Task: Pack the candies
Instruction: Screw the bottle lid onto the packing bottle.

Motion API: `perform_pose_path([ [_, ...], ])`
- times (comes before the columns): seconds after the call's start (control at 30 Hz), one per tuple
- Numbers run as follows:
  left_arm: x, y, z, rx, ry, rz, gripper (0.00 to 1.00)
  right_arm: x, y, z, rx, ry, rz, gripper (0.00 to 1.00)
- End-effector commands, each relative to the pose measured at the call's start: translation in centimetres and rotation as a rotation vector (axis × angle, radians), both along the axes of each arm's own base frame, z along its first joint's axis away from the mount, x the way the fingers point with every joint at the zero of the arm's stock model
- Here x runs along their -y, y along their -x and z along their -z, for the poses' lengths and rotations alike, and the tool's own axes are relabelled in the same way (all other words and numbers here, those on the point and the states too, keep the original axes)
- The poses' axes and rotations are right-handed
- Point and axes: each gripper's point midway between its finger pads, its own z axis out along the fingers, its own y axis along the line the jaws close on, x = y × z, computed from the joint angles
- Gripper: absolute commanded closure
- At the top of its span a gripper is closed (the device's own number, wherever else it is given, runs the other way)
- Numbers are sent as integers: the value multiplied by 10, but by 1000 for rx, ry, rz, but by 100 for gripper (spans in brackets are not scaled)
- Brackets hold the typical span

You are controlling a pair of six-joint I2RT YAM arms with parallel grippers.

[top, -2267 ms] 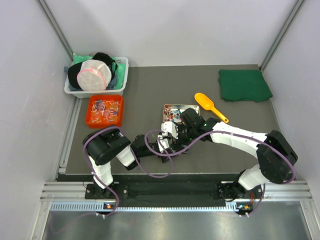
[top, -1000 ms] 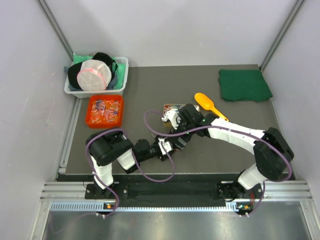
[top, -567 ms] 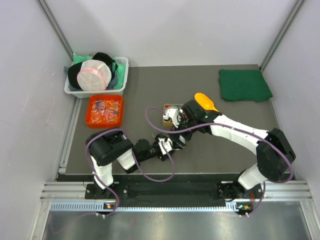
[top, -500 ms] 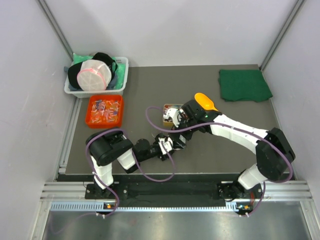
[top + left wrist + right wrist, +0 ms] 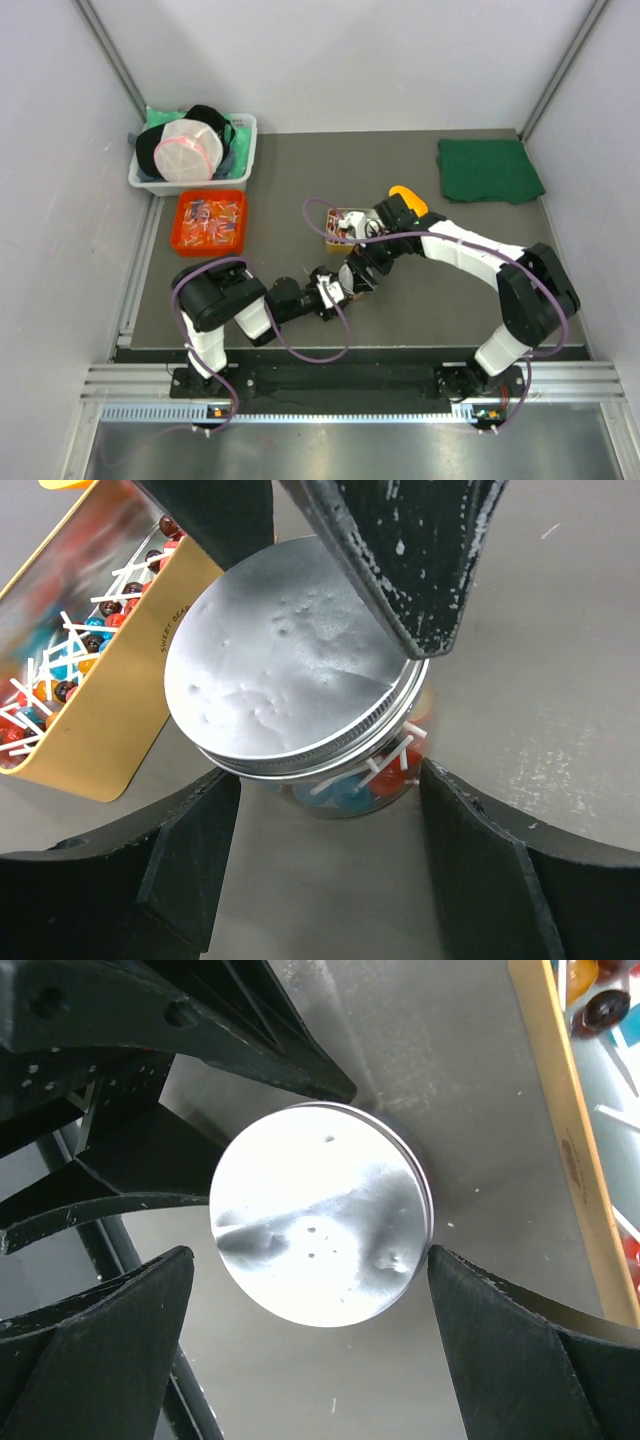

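A: Where do we look from overhead?
B: From above and behind the arms (image 5: 465, 250), tilted down across the whole worktop (image 5: 300, 190), bases at our bottom edge.
A: And our wrist views?
B: Both sit very close. Past the left claw (image 5: 328, 780) we see the jar (image 5: 350, 785) at a slant; past the right claw (image 5: 310, 1252) we face almost straight down on its lid (image 5: 320, 1215).
A: What do we share?
B: The jar, the gold tin (image 5: 110, 720) at its edge, and each other's claw fingers (image 5: 400, 560).

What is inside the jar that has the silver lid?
Through the glass wall of the jar, just below the lid, a few red and blue candies with white sticks show. The lid covers the rest, so how full the jar is cannot be told.
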Motion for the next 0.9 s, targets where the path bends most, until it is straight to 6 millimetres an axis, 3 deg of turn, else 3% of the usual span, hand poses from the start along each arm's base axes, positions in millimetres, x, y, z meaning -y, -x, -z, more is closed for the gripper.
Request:
perform_pose_path([
  [0.0,7,-15,-50,156,159,-25,23,-8,-11,-20,-19,-87,-4,1],
  [0.2,8,-13,-50,156,159,-16,23,-6,-24,-30,-34,-132,23,2],
  [0.37,8,-13,-51,158,160,-14,23,-7,-31,-34,-67,-171,28,9],
  [0.5,9,-13,-51,158,160,-11,23,-13,-36,-35,-88,-187,27,26],
  [0.6,8,-12,-50,154,159,-13,23,-15,-42,-31,-82,-177,32,51],
  [0.73,8,-12,-50,154,159,-11,23,-16,-46,-27,-77,-171,31,53],
  [0.87,8,-12,-51,159,160,-10,23,-14,-45,-25,-78,-163,36,70],
])
